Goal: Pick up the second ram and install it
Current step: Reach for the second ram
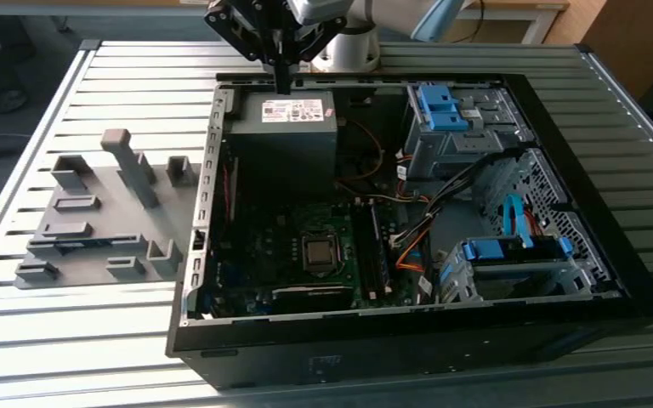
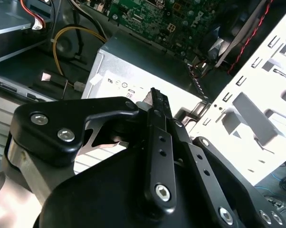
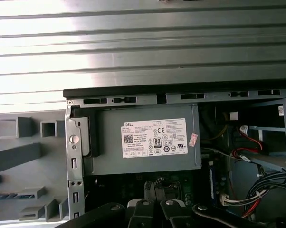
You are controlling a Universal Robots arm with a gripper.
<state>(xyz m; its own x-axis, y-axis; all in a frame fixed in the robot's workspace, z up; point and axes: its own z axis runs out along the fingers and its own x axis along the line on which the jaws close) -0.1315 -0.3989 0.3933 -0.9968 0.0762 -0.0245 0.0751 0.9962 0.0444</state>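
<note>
My gripper [image 1: 282,83] hangs over the back edge of the open computer case [image 1: 417,327], just above the grey power supply [image 1: 283,127]. Its black fingers are pressed together with nothing between them, as both wrist views show [image 2: 155,97] [image 3: 158,186]. The second ram [image 1: 77,244] is a dark blue-green strip lying in the grey holder blocks [image 1: 133,174] on the table, at the exterior view's left of the case and well away from the gripper. The first wrist view shows that ram [image 3: 10,195] in its holder too. The memory slots [image 1: 379,255] run beside the processor socket on the motherboard [image 1: 292,246].
The case lies on its side on a slatted metal table [image 1: 99,76]. Blue-latched drive cages [image 1: 445,110] [image 1: 513,251] and bundles of cables [image 1: 417,229] fill the case at the exterior view's right. The case's metal frame wall [image 1: 207,195] stands between the holder blocks and the motherboard.
</note>
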